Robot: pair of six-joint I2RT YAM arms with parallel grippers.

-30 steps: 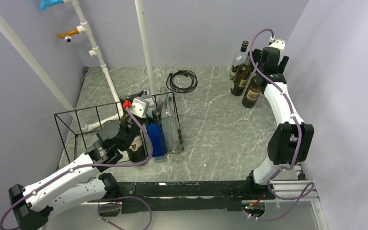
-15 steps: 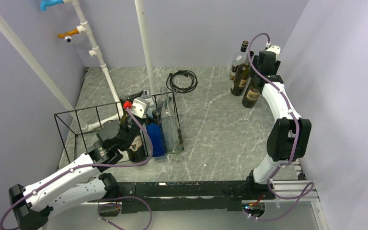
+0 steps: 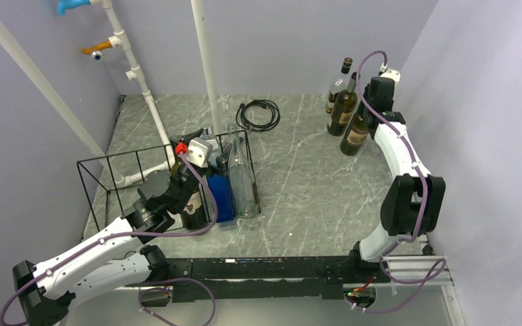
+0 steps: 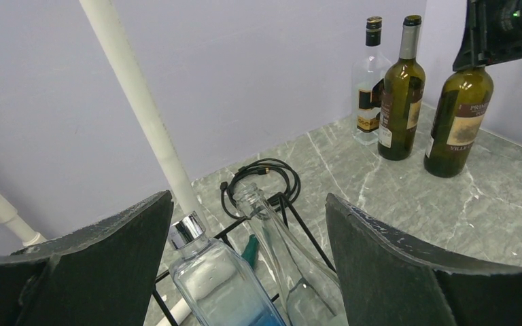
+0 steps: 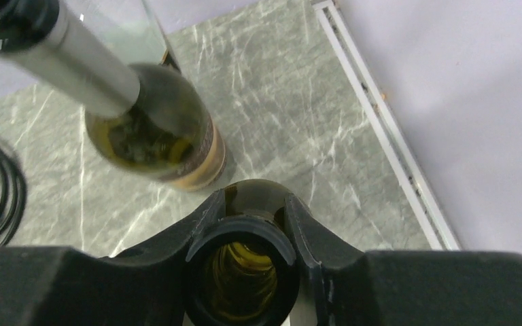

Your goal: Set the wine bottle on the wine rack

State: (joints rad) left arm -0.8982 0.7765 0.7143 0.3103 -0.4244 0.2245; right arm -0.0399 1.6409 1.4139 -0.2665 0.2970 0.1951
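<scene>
At the back right stands an olive-green wine bottle [image 3: 355, 134] [image 4: 458, 121] with a cream label. My right gripper [image 3: 375, 102] [image 5: 253, 204] is shut round its neck, just under the open mouth [image 5: 241, 275]. The black wire wine rack [image 3: 109, 178] [image 4: 300, 219] sits at the left. Upright at its right end are a dark bottle [image 3: 193, 207], a blue-tinted square bottle [image 3: 220, 197] [image 4: 211, 272] with a chrome cap, and a tall clear bottle [image 3: 242, 178] [image 4: 272, 231]. My left gripper [image 3: 194, 155] [image 4: 248, 272] hovers open over that end, gripping nothing.
A green bottle with a silver foil neck [image 3: 343, 109] [image 5: 149, 129] and a clear liquor bottle [image 3: 336, 85] stand close to the held one. A coiled black cable [image 3: 258, 113] lies at the back. White pipes [image 3: 204, 64] rise behind the rack. The right wall is close.
My right gripper came down over the green bottle's neck and closed on it; the bottle shifted slightly left. The left arm stayed still.
</scene>
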